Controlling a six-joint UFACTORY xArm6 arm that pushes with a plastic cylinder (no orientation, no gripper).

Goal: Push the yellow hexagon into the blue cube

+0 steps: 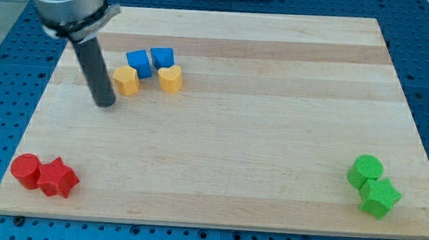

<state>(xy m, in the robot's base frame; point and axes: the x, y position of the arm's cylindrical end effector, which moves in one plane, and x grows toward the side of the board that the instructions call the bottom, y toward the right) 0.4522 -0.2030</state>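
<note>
Camera view: my tip, a bare rod with no jaws to open, sits at nine o'clock of the yellow hexagon; blue cube touches it at one o'clock.

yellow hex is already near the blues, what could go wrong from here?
1. My tip sits at the view's left of the yellow hexagon; a rightward push may slide it under the blue cube rather than into it.
2. The yellow heart and second blue block crowd close and could get knocked.
</note>
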